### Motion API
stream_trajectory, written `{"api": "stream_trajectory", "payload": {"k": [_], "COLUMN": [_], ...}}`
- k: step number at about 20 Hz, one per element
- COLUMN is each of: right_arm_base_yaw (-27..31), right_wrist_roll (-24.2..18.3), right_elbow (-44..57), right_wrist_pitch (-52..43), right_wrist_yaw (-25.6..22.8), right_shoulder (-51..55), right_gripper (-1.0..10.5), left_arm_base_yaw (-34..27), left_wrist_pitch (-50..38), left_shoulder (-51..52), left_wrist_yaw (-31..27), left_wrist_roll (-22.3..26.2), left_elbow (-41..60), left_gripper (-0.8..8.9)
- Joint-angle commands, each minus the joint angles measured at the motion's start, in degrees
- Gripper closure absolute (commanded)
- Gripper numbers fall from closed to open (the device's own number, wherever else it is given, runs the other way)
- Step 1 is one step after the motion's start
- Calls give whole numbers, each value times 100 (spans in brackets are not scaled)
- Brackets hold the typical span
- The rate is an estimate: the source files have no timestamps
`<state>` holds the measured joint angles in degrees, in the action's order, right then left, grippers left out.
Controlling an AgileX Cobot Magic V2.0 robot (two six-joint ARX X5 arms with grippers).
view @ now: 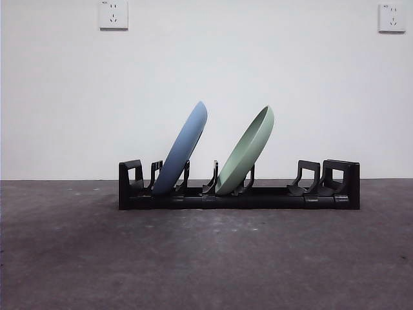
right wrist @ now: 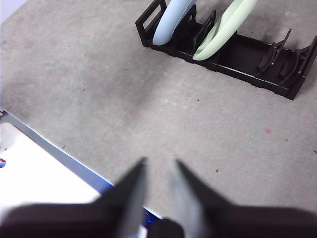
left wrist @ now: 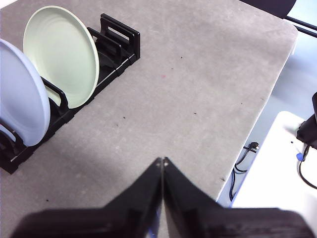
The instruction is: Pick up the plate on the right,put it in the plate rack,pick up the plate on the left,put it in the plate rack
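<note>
The black plate rack (view: 277,197) (left wrist: 121,37) (right wrist: 247,62) stands across the middle of the grey table. A blue plate (view: 184,152) (left wrist: 20,96) (right wrist: 168,22) leans in a slot near its left end. A pale green plate (view: 248,152) (left wrist: 62,52) (right wrist: 225,29) leans in a slot near the middle. Neither gripper shows in the front view. My left gripper (left wrist: 162,161) hangs shut over bare table, well away from the rack, holding nothing. My right gripper (right wrist: 158,163) is open and empty, also clear of the rack.
The rack's right slots (view: 310,177) hold nothing. The table edge (left wrist: 257,129) (right wrist: 49,144) runs close to both grippers, with white surfaces and cables (left wrist: 242,158) beyond it. Two wall sockets (view: 113,14) sit on the white wall behind.
</note>
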<state>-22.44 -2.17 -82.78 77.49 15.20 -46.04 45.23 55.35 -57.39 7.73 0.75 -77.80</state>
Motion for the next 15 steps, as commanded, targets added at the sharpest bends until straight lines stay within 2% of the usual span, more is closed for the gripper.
{"api": "stream_trajectory", "payload": {"k": [1,5,12,15], "right_arm_base_yaw": [-4,-4,-4,-4], "right_wrist_roll": [341,343,343,345], "right_elbow": [48,46,46,46], "right_wrist_pitch": [87,68,48,48], "right_wrist_yaw": [-44,-101,-656,-938], "right_shoulder": [7,2,-83,-192], "right_gripper": [946,946,946,946], "left_arm_base_yaw": [20,20,20,17], "left_wrist_pitch": [-15,-17,-59,-195], "left_shoulder": [7,7,0,0], "left_wrist_yaw": [15,-4,-2,-42], "left_wrist_roll": [-55,-52,-55,184], "left_elbow": [35,35,35,35], "left_gripper": [817,817,817,817]}}
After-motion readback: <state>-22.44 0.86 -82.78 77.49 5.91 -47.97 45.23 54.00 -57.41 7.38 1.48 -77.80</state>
